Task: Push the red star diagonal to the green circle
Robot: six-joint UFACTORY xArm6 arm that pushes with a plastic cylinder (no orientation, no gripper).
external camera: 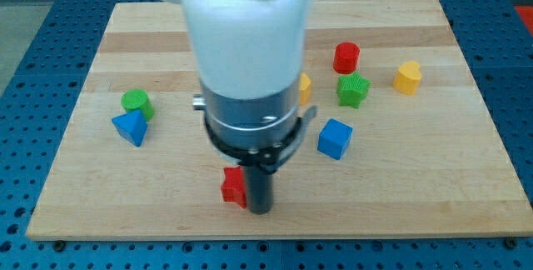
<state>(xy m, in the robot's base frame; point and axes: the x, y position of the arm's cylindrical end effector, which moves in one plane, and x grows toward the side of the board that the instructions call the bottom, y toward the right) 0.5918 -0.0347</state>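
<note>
My tip (261, 210), bare rod end effector, nothing gripped, touching red star (234, 187) near board's (416, 212) bottom edge.

A pale wooden board (466, 137) carries a green cylinder (135, 102), blue triangular block (130, 127), red star (234, 187), blue cube (335, 138), green star (353, 90), red cylinder (346, 57), yellow heart-shaped block (407, 77) and another yellow block.

The worktop (466, 178) is pale wood with lighter and darker grain bands, on a blue studded surface (42, 70). The blocks are red (234, 186), red (346, 57), green (135, 102), green (353, 90), blue (130, 127), blue (335, 138), yellow and yellow (407, 77). The arm (246, 45) is white above dark grey.
</note>
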